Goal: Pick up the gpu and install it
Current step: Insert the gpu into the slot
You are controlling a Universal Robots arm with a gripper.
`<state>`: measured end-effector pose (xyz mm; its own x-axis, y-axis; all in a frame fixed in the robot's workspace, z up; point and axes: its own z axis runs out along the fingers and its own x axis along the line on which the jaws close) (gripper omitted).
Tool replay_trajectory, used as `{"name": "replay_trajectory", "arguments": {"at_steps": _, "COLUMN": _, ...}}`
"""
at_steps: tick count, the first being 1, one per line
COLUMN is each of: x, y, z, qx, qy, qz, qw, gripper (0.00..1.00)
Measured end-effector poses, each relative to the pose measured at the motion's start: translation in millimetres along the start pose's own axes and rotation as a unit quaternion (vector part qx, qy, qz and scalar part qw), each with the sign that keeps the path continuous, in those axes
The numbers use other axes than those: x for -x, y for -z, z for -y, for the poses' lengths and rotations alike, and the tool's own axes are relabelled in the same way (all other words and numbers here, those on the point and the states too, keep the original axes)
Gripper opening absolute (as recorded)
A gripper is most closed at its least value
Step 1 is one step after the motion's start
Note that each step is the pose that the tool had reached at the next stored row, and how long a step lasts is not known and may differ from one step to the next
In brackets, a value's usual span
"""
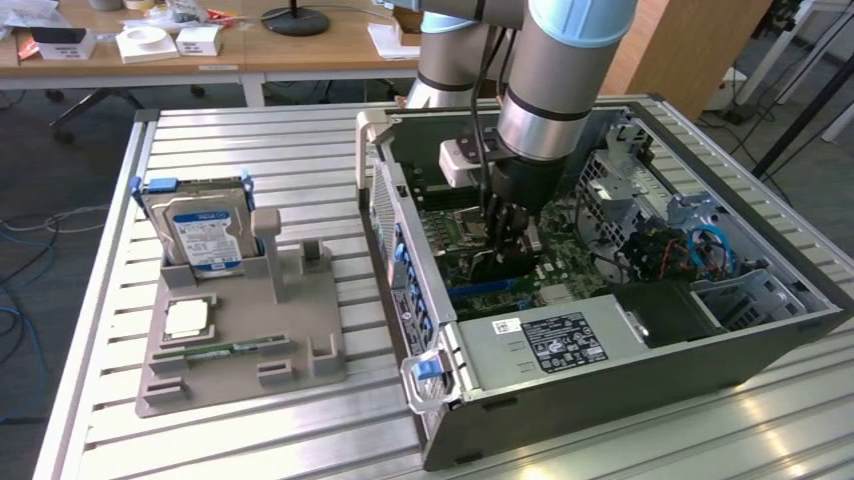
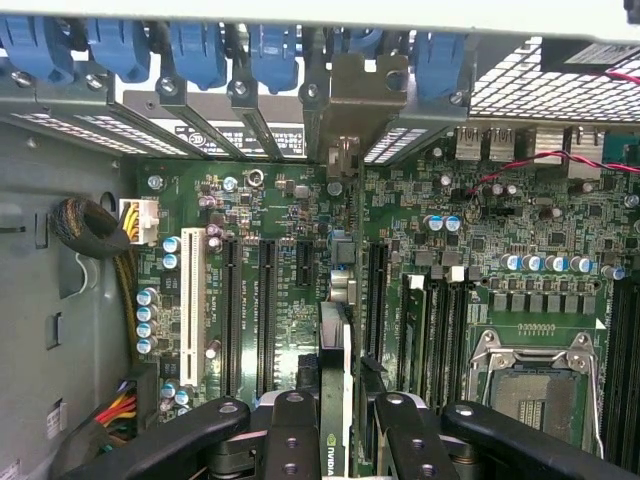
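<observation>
In the exterior view the arm reaches down into an open computer case (image 1: 641,395) lying on a slatted table (image 1: 240,140). The gripper (image 1: 514,250) is low over the motherboard (image 1: 451,228), with the dark graphics card (image 1: 491,272) at its fingertips, standing on edge. Just beyond the gripper, toward the case's near wall, sits a power supply (image 1: 561,340) with a black label. Well away from the gripper, toward the exterior view's left, a grey holder (image 1: 227,375) carries a hard drive (image 1: 200,235) and a memory stick (image 1: 220,350). In the wrist view the gripper (image 2: 340,425) is narrowed around the graphics card (image 2: 336,350), its black fingers (image 2: 290,430) pressing in from both sides. The card runs edge-on away from the fingertips, over the green motherboard (image 2: 440,200), toward a metal bracket (image 2: 360,95) among the blue clips (image 2: 195,45). I cannot tell whether the card is fully seated. A white slot (image 2: 187,290) lies off to one side of the fingers, and a processor socket (image 2: 530,385) to the other.
</observation>
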<state>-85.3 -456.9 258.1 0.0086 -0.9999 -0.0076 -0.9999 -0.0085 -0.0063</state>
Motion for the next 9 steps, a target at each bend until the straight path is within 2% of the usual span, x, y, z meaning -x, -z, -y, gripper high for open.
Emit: {"name": "replay_trajectory", "arguments": {"at_steps": 9, "x": 0.0, "y": 0.0, "z": -0.7, "qx": -0.0004, "qy": 0.000, "qz": 0.0000, "qw": 1.0000, "gripper": 0.26}}
